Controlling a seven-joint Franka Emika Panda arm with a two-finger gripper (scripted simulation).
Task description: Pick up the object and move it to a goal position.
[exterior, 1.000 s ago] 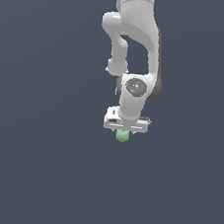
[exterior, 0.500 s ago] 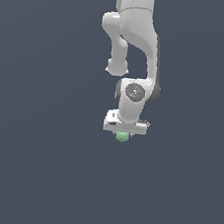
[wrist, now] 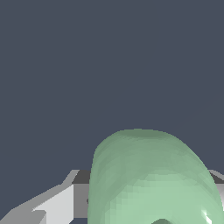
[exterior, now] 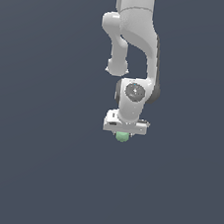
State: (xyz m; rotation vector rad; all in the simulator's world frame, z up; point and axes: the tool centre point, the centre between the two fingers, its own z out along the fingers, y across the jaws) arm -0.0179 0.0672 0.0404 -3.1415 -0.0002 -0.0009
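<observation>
- pale green is showing just under the white hand point(exterior: 124, 133) in the exterior view: the object point(exterior: 122, 136) is peeking out below the hand's wide body, with only its lower, rounded part visible.
- the object is sitting narrower than the hand and roughly under its middle, a little toward the exterior view's left of the wrist joint above.
- the white arm point(exterior: 137, 42) is coming down from the top of the exterior view, folding once and ending in a round joint right above the hand.
- the hand is pointing downward, its flat body lying level across the view.
- in the wrist view the object point(wrist: 151, 179) is filling much of the picture, very close to the camera, as a light-green rounded mass with a smooth, slightly faceted skin.
- a grey and white finger point(wrist: 57, 204) is lying right against one side of the object in the wrist view; a sliver of grey is showing at the opposite side too.
- the hand appears to be gripping the object, with the fingers pressed on either side of it.
- dark grey-blue background point(exterior: 33, 164) is filling everything around the arm in both views, with no edge or shadow showing, so whether the object is touching any surface cannot be told.
</observation>
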